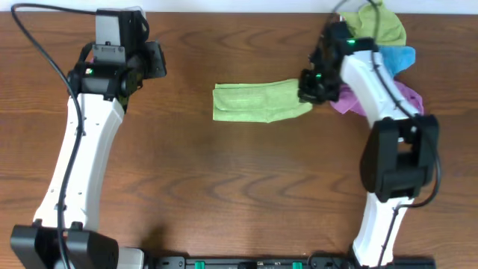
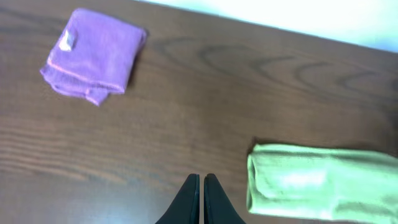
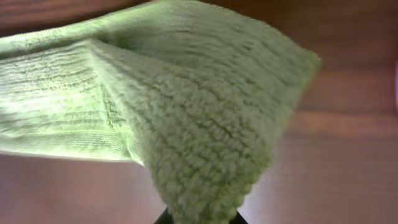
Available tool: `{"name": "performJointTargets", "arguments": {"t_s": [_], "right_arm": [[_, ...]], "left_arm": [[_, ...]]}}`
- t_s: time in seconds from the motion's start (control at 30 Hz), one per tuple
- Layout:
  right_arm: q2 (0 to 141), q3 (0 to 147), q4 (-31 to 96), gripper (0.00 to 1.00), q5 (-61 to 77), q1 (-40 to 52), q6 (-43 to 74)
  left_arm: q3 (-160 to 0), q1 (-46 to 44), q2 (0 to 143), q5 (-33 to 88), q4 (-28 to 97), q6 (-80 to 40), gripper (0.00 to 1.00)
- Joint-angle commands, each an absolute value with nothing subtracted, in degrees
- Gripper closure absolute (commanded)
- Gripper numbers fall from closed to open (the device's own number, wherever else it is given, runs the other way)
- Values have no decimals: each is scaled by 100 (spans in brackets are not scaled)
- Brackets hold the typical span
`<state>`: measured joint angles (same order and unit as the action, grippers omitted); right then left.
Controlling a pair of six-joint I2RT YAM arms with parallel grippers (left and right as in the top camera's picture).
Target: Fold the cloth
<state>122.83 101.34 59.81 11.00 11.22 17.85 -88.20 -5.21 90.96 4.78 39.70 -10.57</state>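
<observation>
Here, on the wooden table [image 1: 224,194], your green cloth [image 1: 258,101] lies upper centre in the overhead view as a long strip. The right gripper [image 1: 311,90] pinches its right end, likely to carry it leftward. Spare cloths [image 1: 388,45] crowd the upper right behind that arm. A folded purple cloth [image 2: 93,55] lies well apart. The left gripper [image 2: 200,198] is clenched on nothing.

left tool [image 2: 202,182] fingers together | folded green cloth [image 2: 320,183] right | folded purple cloth [image 2: 93,55] upper left
</observation>
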Motion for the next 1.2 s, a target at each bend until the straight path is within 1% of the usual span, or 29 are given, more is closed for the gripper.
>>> {"name": "performJointTargets", "arguments": {"t_s": [0.0,0.1,0.3,0.43,0.67,0.7,0.73,0.77,0.8,0.83,0.87,0.9,0.97,1.03,1.07,1.1,1.17], "right_arm": [[12333,10167,5631,99,5,1925,2051],[12455,10167,5074,99,-64,2552,2185],[12630,10167,4554,99,-91,3214,2158],[12634,10167,4257,98,-102,3402,2053],[12634,10167,4108,98,158,3529,2056],[12634,10167,4108,93,246,3548,2056],[12634,10167,4108,82,493,3570,2053],[12634,10167,4093,72,1066,3601,2049],[12634,10169,4062,57,1704,3634,1949],[12634,10169,3994,48,2563,3691,1717],[12634,10169,3931,46,3030,3736,1538],[12634,10169,3892,45,3142,3760,1514],[12632,10169,3876,47,3055,3712,1514],[12619,10182,3959,63,3011,3435,1516],[12610,10219,4016,79,3081,3267,1518],[12560,10278,4130,99,3201,3022,1516],[12449,10355,4303,99,3188,2665,1514]], "left_arm": [[-8783,-515,9052,698,4097,-1229,95],[-8783,-515,8871,738,4178,-1361,95],[-8783,-515,8495,707,4187,-1328,94],[-8781,-515,8403,709,4281,-1330,94],[-8781,-515,8399,705,4320,-1328,94],[-8781,-515,8399,703,4322,-1328,94],[-8781,-515,8399,676,4324,-1328,94],[-8781,-515,8399,593,4324,-1328,94],[-8781,-515,8399,499,4324,-1328,94],[-8781,-515,8399,377,4324,-1330,95],[-8781,-515,8399,316,4322,-1332,94],[-8781,-515,8399,294,4322,-1332,94],[-8781,-513,8399,246,4324,-1330,94],[-8770,-508,8409,93,4327,-1330,94],[-8729,-471,8427,38,4309,-1330,94],[-8680,-390,8479,64,4303,-1334,94],[-8591,-222,8646,451,4309,-1334,94]]}}
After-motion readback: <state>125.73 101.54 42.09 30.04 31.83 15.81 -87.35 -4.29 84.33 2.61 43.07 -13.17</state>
